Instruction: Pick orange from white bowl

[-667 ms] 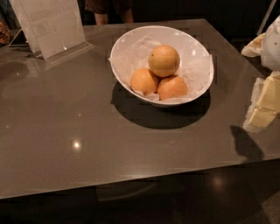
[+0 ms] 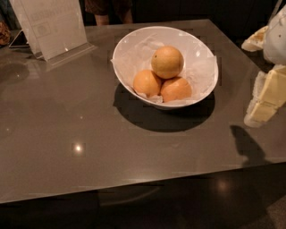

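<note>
The white bowl (image 2: 203,53), lined with crinkled white paper, stands on the dark grey table at centre right. The orange (image 2: 167,61), pale yellowish with a small dark stem dot, rests on top of two smaller, deeper-orange fruits (image 2: 146,82) (image 2: 176,89). My gripper (image 2: 263,100), cream-coloured, hangs at the right edge of the view. It is to the right of the bowl, apart from it and above the table's right side. Its shadow falls on the table near the front right corner.
A clear acrylic sign holder (image 2: 53,27) with a white sheet stands at the back left of the table (image 2: 80,134). A person's legs (image 2: 109,11) show behind the far edge. The table's front edge runs across the lower part of the view.
My gripper has shifted slightly up and left, a little closer to the bowl. The bowl and the fruit have not moved.
</note>
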Controlling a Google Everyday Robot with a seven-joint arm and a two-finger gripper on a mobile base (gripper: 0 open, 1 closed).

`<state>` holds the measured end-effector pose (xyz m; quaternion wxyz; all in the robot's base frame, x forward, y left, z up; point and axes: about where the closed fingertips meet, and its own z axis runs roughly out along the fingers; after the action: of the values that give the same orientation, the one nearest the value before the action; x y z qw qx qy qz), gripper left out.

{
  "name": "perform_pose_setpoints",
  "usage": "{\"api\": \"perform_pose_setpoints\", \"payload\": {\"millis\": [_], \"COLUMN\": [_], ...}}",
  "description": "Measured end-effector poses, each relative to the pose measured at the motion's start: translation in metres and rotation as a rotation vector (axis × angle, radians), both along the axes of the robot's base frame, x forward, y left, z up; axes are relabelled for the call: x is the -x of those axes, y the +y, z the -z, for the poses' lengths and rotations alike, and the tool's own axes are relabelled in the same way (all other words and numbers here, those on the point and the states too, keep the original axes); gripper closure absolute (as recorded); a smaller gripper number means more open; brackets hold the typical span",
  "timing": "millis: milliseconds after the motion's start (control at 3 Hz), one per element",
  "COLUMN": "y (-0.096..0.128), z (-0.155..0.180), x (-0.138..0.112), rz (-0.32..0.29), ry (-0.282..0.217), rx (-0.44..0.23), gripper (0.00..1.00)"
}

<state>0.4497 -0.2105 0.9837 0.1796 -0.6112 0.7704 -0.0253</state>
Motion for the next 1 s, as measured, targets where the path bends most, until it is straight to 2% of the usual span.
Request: {"api": "perform_pose_setpoints", "payload": {"millis": [667,1000], "y": [0.043,0.056], "z": [-0.025,-0.029], "x": [-0.071,-0.096], "rz": [-0.151,-0.187], "ry": [-0.07,-0.069], "rx": [-0.131,-0.157], "gripper": [0.0,0.0]}}
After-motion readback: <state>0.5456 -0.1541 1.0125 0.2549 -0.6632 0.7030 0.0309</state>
